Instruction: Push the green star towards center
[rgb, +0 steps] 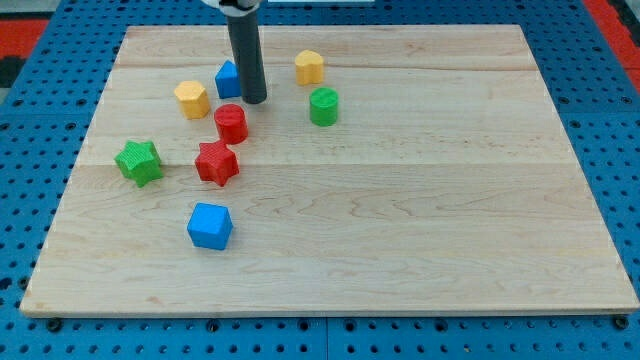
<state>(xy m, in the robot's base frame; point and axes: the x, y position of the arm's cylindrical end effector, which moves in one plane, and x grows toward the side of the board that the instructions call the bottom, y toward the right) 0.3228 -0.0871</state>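
The green star (138, 161) lies near the board's left edge, left of the red star (216, 163). My tip (254, 100) rests on the board near the view's top, just right of the blue block (229, 79) and just above the red cylinder (231, 123). The tip is well up and right of the green star, with the red cylinder and red star between them.
A yellow hexagon-like block (192, 99) sits left of the blue block. Another yellow block (310, 67) and a green cylinder (323, 106) lie right of the rod. A blue cube (210, 225) lies below the red star. The wooden board (400, 220) sits on a blue pegboard.
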